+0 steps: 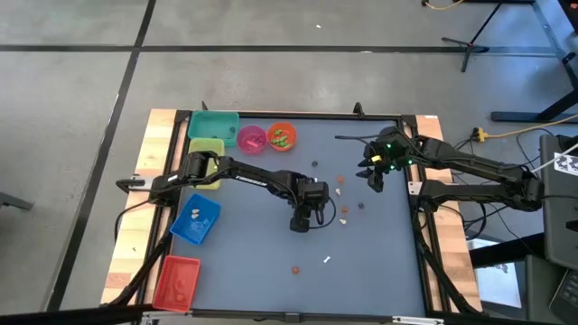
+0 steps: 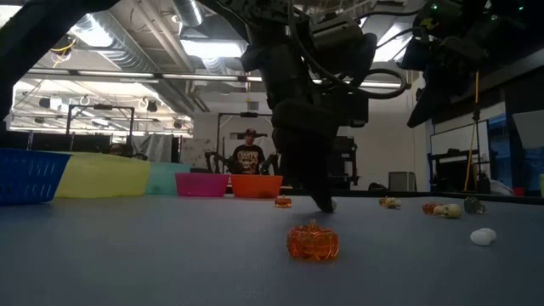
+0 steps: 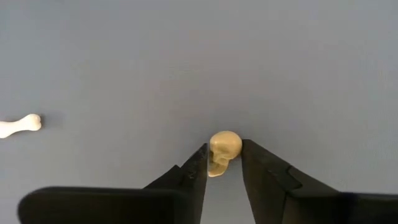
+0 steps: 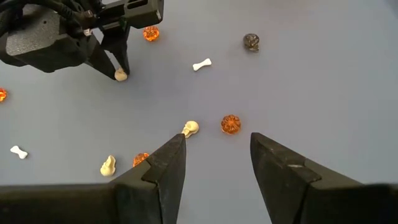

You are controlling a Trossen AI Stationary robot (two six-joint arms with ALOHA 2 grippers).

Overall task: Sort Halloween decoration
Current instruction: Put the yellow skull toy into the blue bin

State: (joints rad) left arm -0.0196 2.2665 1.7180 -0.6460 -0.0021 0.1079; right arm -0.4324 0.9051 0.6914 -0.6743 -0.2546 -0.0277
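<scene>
**Left tool closes around a skull trinket**

On the grey bench [image 1: 253, 244], the left tool [image 3: 224, 163] is down at mid-bench, its jaws narrow with a cream skull [image 3: 224, 150] touching both fingers. The right tool [image 4: 216, 155] hovers well apart from that skull, jaws wide. A white bone [image 3: 20, 125] lies near the skull, other trinkets scattered beyond.

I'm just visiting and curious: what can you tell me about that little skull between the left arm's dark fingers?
The skull is a tiny cream-yellow trinket, plastic by its look, with a rounded cranium and small face hollows. It sits on the grey table, pinched between the two fingers of the left end effector, which touch it on both sides. A white bone lies apart from it.
</scene>
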